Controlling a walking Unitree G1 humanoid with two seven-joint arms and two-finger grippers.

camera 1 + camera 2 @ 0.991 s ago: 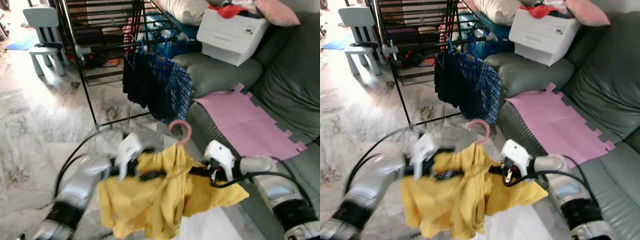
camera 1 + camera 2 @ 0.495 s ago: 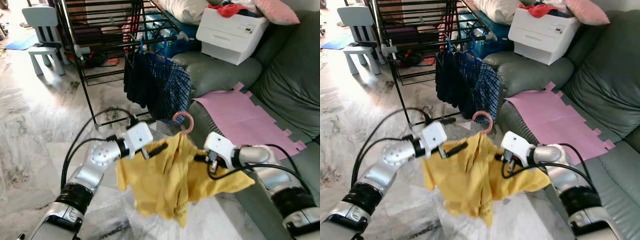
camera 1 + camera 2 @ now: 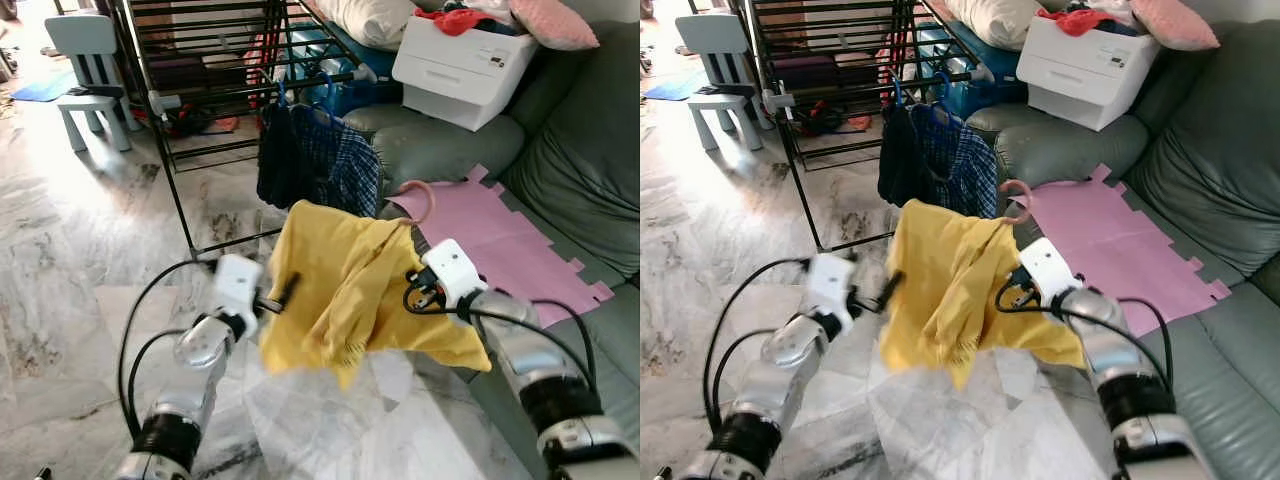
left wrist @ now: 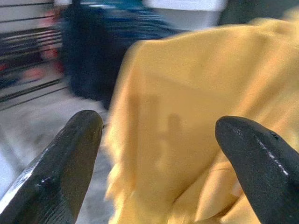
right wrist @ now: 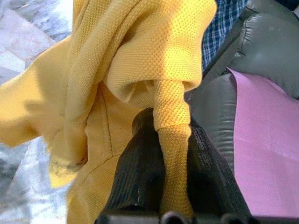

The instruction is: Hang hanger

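A grey sofa (image 3: 580,150) stands beside a black drying rack (image 3: 200,60) hung with dark clothes (image 3: 320,165). In front, a yellow shirt (image 3: 340,280) on a pink hanger (image 3: 420,200) is held up; the right end effector (image 5: 170,177) pinches its fabric. The left end effector (image 4: 159,154) gapes wide, just beside the shirt.

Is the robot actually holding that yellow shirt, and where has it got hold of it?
Yes. The right gripper pinches a fold of the yellow shirt, which hangs on a pink hanger. The left gripper is open beside the shirt, holding nothing.
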